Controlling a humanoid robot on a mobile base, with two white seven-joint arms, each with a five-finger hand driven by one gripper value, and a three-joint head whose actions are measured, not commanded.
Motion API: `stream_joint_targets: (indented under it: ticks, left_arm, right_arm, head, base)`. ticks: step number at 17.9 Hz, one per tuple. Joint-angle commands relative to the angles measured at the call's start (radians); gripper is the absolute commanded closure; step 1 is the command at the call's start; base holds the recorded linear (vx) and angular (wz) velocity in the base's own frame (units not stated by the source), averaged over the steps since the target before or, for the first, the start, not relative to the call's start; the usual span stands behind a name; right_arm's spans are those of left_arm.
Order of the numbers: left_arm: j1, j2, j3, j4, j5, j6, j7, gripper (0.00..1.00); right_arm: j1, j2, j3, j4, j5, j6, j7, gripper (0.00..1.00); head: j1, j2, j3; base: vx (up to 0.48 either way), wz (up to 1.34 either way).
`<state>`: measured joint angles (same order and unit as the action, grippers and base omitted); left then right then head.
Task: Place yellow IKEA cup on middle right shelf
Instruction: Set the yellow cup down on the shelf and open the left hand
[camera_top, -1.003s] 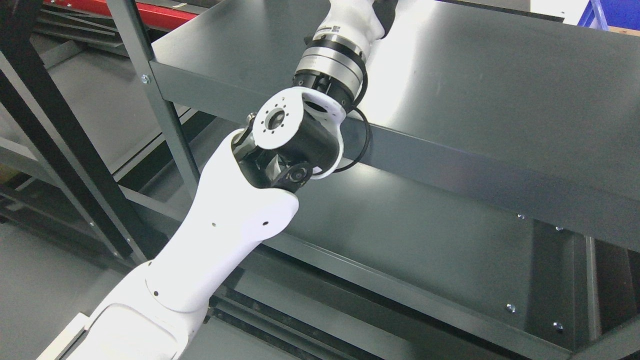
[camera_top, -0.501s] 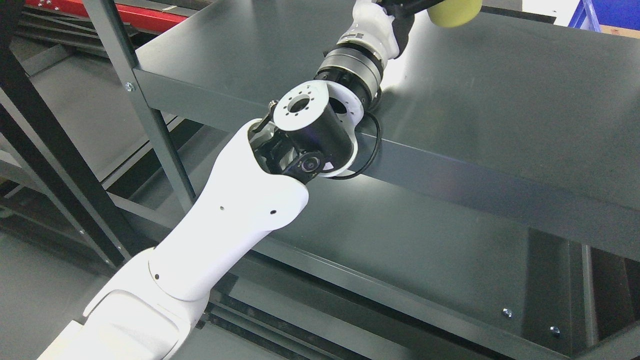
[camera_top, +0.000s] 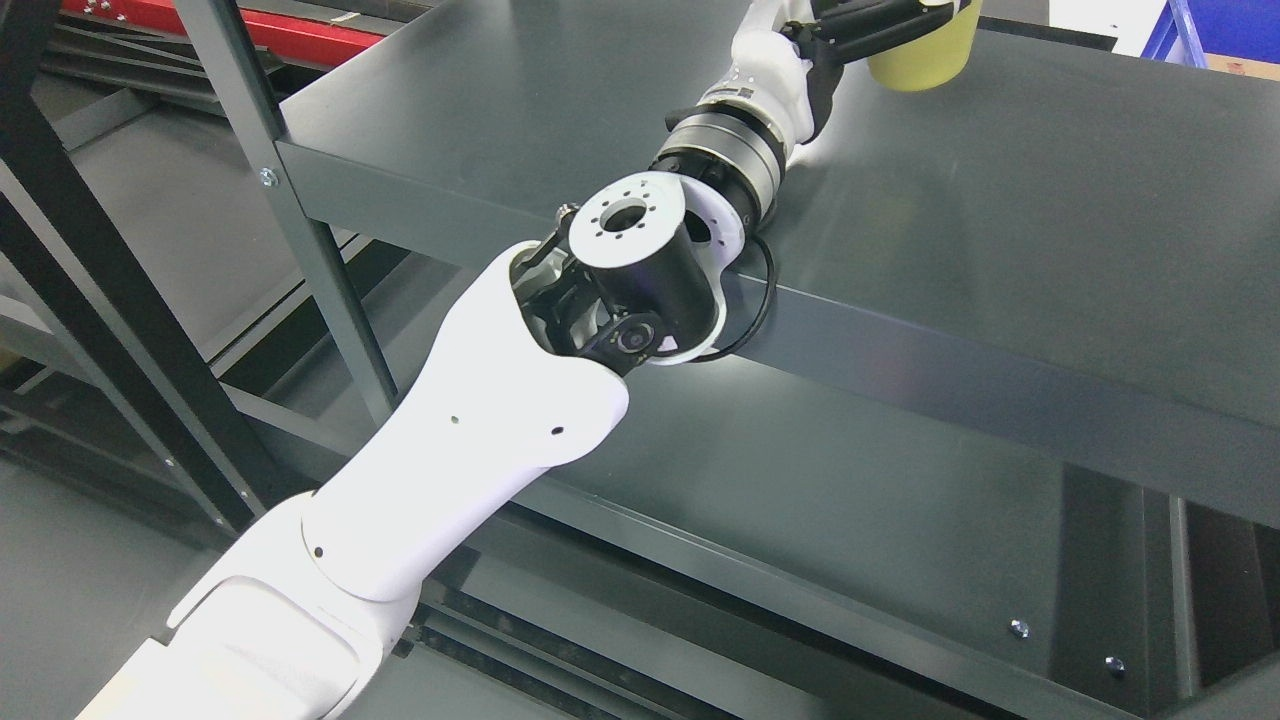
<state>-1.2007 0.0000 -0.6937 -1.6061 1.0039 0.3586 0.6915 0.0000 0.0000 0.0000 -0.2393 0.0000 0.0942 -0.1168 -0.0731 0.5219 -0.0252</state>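
Note:
My left arm comes in from the lower left and stretches over the front edge of a grey metal shelf (camera_top: 1050, 200). At the top edge of the head view, my left hand (camera_top: 895, 25) has its dark fingers (camera_top: 862, 22) closed around a yellow cup (camera_top: 925, 62). The cup stands upright over the shelf surface, and its upper part is cut off by the picture edge. Whether its base touches the shelf I cannot tell. My right arm does not show.
A lower grey shelf (camera_top: 850, 480) lies beneath the upper one. A grey upright post (camera_top: 300, 250) carries the shelf's left corner, with dark frame bars further left. A red beam (camera_top: 300, 30) lies at the top left, a blue bin (camera_top: 1230, 25) at the top right.
The left forearm has swung to the right and further over the shelf. The hand and yellow cup, out of the picture a second ago, now show at the top edge. The camera shifted slightly.

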Motion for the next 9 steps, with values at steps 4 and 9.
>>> stream_joint_targets:
  ticks: [4,9]
  left_arm:
    - [0.006,0.017,-0.015,-0.008,-0.079,-0.004,-0.001,0.15]
    - [0.003,0.017,0.025,-0.008,-0.1,-0.058,-0.007,0.12]
  right_arm:
    - [0.014,-0.017,0.017,0.0,-0.025,-0.001,0.0,0.01]
    - [0.014,-0.017,0.017,0.0,-0.025,-0.001,0.0,0.01]
  head:
    - [0.0,0.0,0.0]
    - [0.0,0.0,0.0]
  base:
    - [0.0,0.0]
    - [0.0,0.0]
